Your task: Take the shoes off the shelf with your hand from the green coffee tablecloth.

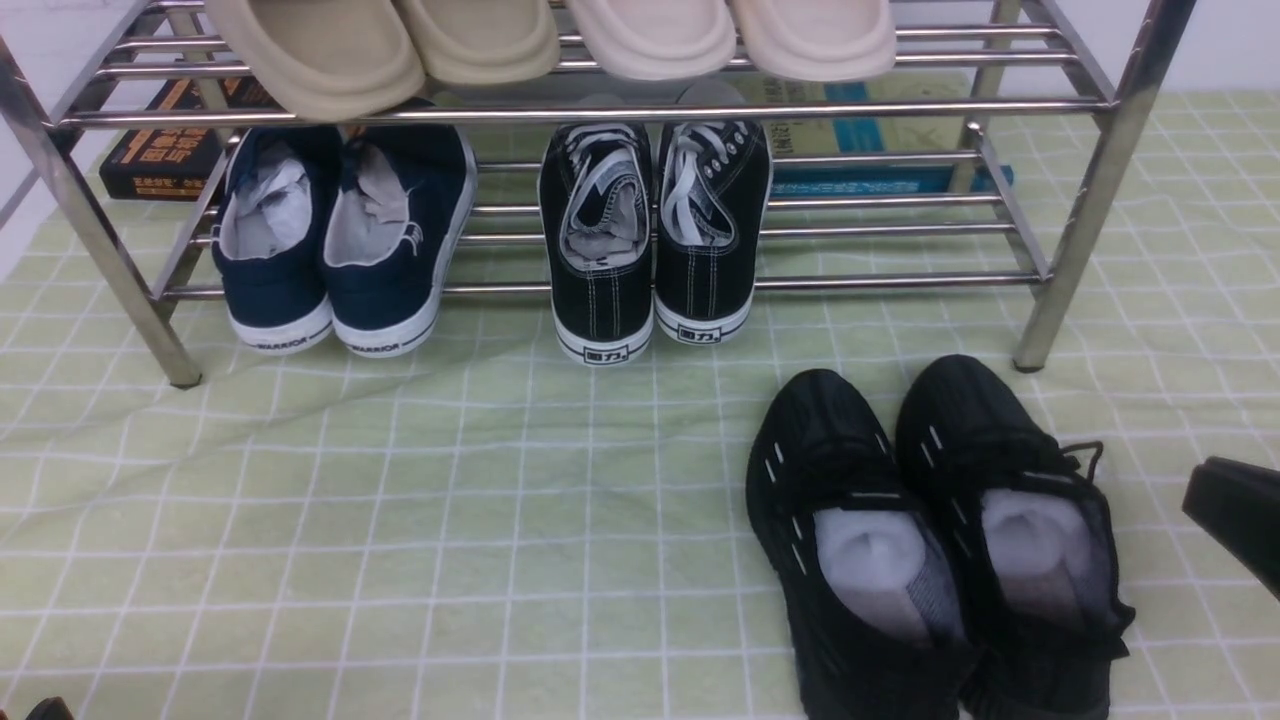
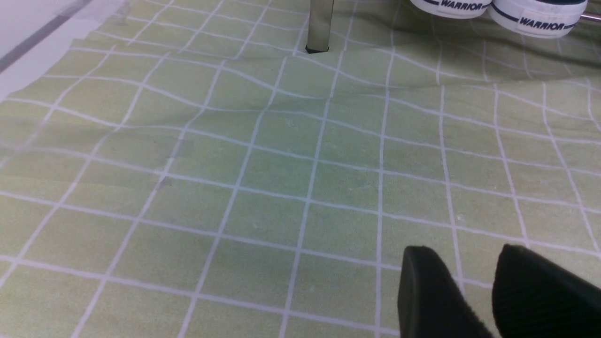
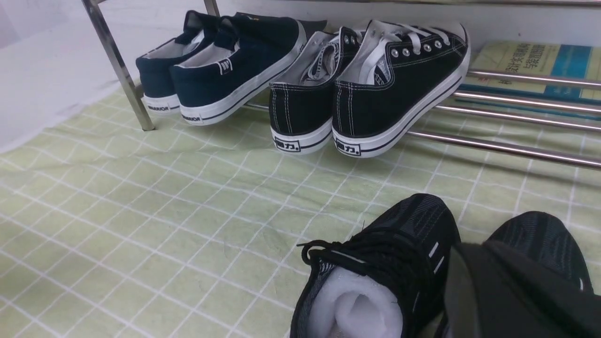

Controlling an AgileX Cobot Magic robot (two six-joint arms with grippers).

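The shoes (image 1: 930, 530), an all-black knit pair with white stuffing, stand side by side on the green coffee tablecloth (image 1: 400, 520) in front of the shelf (image 1: 1095, 200), toes toward it. They also show in the right wrist view (image 3: 394, 249). My right hand (image 1: 1230, 510) hovers just right of the pair, apart from it. In its own view its fingers (image 3: 474, 253) lie together with no gap, above the shoes and holding nothing. My left gripper (image 2: 467, 251) is slightly open and empty over bare cloth near the shelf's left leg (image 2: 320, 23).
On the lower tier sit a navy white-soled pair (image 1: 340, 240) and a black canvas white-laced pair (image 1: 655, 240); its right part holds no shoes. Beige slippers (image 1: 550, 40) lie on the top tier. Books (image 1: 160, 150) lie behind the shelf.
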